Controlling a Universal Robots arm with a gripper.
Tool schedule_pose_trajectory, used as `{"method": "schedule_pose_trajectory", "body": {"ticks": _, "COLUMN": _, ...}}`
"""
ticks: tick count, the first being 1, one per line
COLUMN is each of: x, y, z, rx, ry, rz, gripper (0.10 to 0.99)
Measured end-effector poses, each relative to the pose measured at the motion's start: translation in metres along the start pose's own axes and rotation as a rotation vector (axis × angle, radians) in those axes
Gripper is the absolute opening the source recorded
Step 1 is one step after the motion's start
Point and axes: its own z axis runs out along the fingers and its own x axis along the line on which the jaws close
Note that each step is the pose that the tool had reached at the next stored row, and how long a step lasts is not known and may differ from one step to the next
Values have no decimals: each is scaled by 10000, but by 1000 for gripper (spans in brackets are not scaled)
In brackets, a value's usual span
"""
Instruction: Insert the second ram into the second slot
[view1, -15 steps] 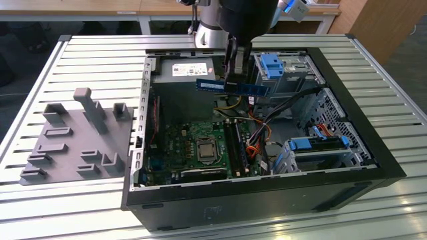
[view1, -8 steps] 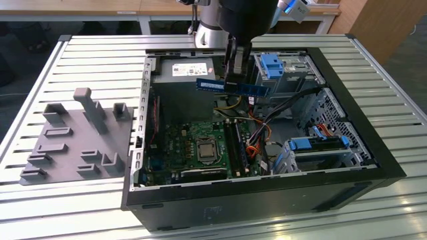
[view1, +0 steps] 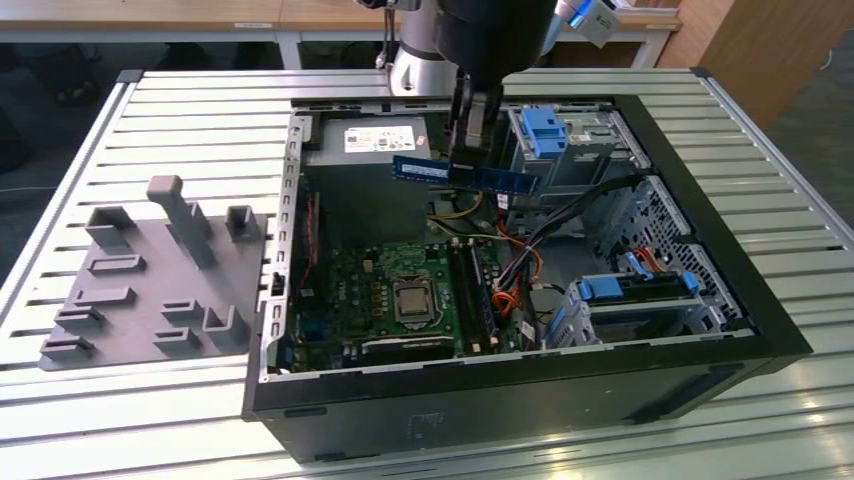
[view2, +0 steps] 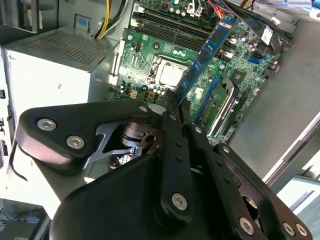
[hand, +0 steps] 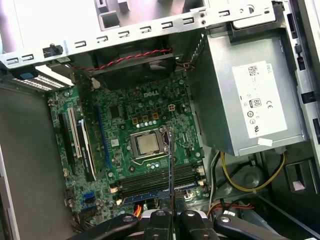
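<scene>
second ram (view1: 424, 170) in jaws above mobo (view1: 350, 292), mid part obscured

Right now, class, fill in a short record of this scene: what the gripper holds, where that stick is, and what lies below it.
gripper: shut on the blue RAM stick
blue RAM stick: held over the open computer case, not seated
below: motherboard with memory slots
exterior view's left: grey fixture block

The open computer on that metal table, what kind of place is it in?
Probably a robot lab or workshop. The computer case sits open on a slatted metal table, a grey fixture plate lies beside it, and the robot's tool holds the second ram above the case.
</scene>
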Motion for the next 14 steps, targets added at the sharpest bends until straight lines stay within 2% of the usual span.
{"method": "schedule_pose_trajectory", "body": {"ticks": 14, "x": 0, "y": 0, "z": 0, "rx": 6, "ry": -12, "rz": 316, "gripper": 137}}
